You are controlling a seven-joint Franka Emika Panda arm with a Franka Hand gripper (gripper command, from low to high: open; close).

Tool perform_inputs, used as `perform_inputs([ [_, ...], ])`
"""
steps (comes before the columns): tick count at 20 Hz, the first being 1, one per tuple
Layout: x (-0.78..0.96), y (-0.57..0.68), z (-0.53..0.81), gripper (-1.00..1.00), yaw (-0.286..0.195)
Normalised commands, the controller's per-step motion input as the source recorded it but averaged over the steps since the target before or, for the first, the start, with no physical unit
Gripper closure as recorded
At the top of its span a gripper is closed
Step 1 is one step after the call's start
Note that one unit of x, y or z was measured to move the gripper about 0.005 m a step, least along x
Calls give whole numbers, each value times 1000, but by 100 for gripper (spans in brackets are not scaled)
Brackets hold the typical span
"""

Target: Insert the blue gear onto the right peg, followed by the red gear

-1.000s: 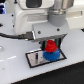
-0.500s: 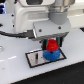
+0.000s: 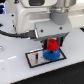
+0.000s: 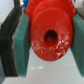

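My gripper (image 3: 52,44) is shut on the red gear (image 3: 53,47) and holds it just above the blue gear (image 3: 49,56). The blue gear lies flat on the right end of the grey black-edged plate (image 3: 34,59). The right peg's dark tip shows between the two gears. In the wrist view the red gear (image 4: 49,22) fills the picture, its dark centre hole facing the camera. It is clamped between the teal pads (image 4: 22,47) of the gripper (image 4: 50,40). The red gear does not touch the blue one.
The plate rests on a white table (image 3: 15,70). A black cable (image 3: 12,35) runs along the exterior view's left, in front of the white arm body (image 3: 35,15).
The gripper has moved slightly up and toward the exterior view's right with the red gear. The blue gear and plate have stayed put.
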Motion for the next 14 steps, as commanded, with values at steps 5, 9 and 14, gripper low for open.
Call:
perform_inputs([
  [5,205,-5,-184,100,0],
  [9,223,-4,66,100,0],
  [14,383,16,328,100,0],
])
